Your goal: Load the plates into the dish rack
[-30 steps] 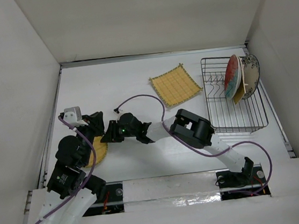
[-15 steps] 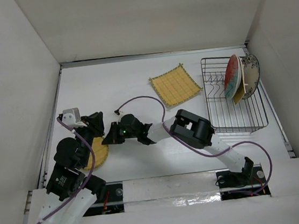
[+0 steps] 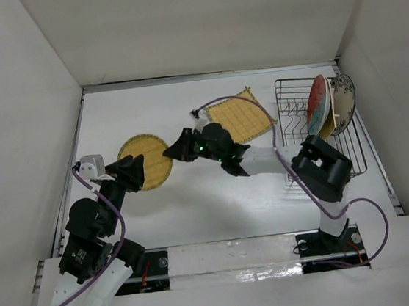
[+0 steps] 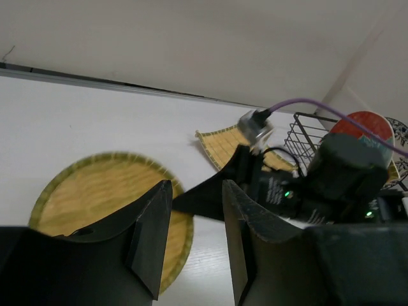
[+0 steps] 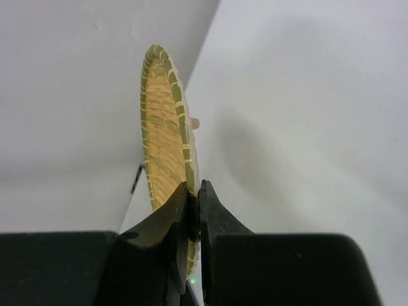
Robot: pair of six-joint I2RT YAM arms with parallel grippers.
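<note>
My right gripper (image 3: pixel 175 152) is shut on the rim of the round yellow bamboo plate (image 3: pixel 146 161) and holds it flat above the table at left centre; the plate shows edge-on in the right wrist view (image 5: pixel 167 153). My left gripper (image 3: pixel 134 174) is open and empty just near of that plate (image 4: pixel 102 210). The square bamboo plate (image 3: pixel 239 116) lies flat left of the dish rack (image 3: pixel 304 149). The red plate (image 3: pixel 318 103) and the white patterned plate (image 3: pixel 344 101) stand in the rack's far end, with a yellow plate edge (image 3: pixel 327 130) between them.
White walls close in the table on the left, back and right. The right arm's purple cable (image 3: pixel 221 101) loops over the square plate. The rack's near half shows bare prongs.
My right gripper has lifted the round bamboo plate away from the near-left spot and carried it up and to the right. My left gripper has opened wider and stays behind.
</note>
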